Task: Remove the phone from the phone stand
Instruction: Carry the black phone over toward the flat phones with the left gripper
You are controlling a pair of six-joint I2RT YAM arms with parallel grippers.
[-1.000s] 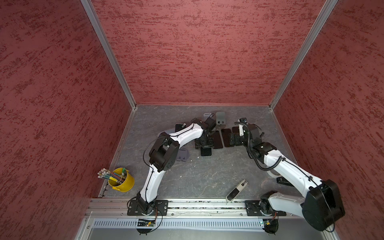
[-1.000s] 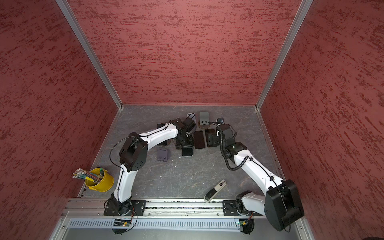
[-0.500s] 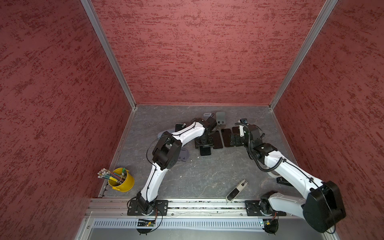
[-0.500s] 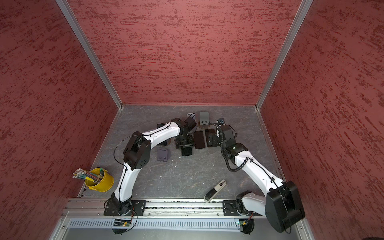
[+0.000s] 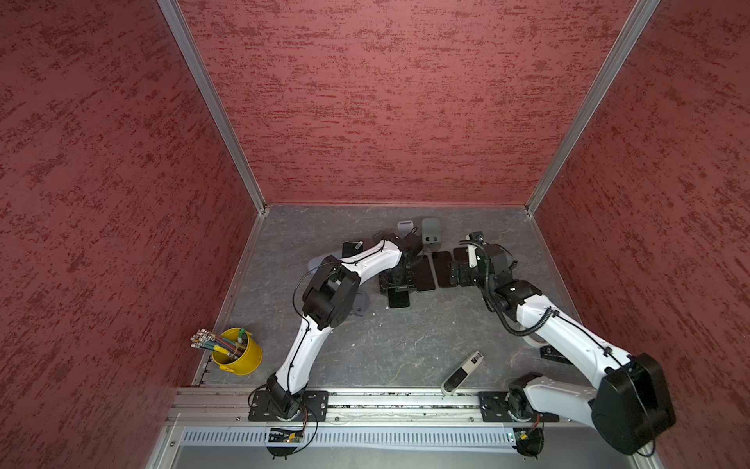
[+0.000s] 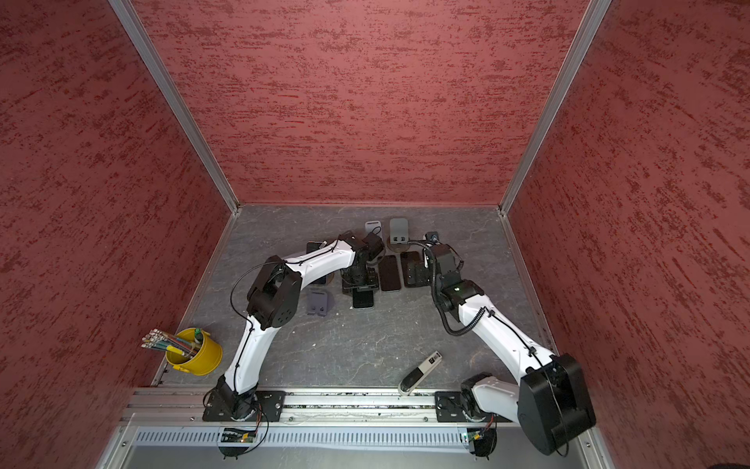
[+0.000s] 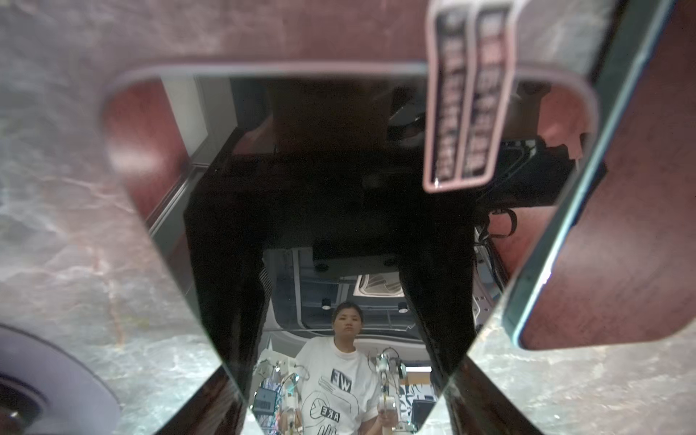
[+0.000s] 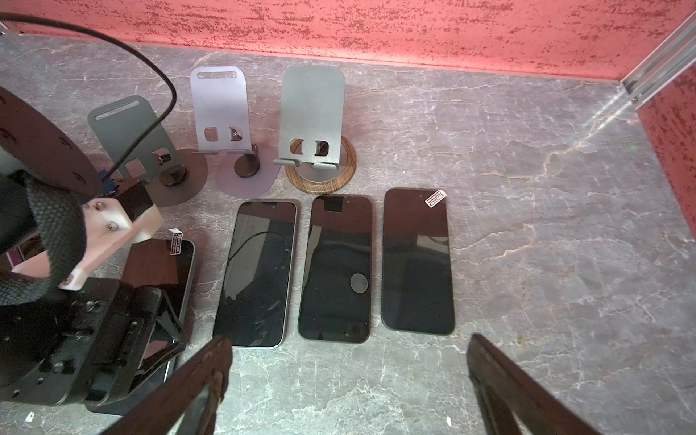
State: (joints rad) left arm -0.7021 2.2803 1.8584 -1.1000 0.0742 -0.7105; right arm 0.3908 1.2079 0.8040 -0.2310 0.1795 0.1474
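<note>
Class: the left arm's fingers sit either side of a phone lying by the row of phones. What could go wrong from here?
1. The left gripper straddles the phone, and the neighbouring phone lies close beside it; a widening finger may shove it.
2. Whether the fingers grip it is unclear; rising now could drag the phone askew.
3. The dark stand is close by that wrist; pulling back may topple it.

Mottled red walls (image 5: 406, 101), grey veined floor (image 5: 406, 337), yellow bucket (image 5: 243, 357), black phones (image 8: 337, 267), grey stands (image 8: 312, 109)
</note>
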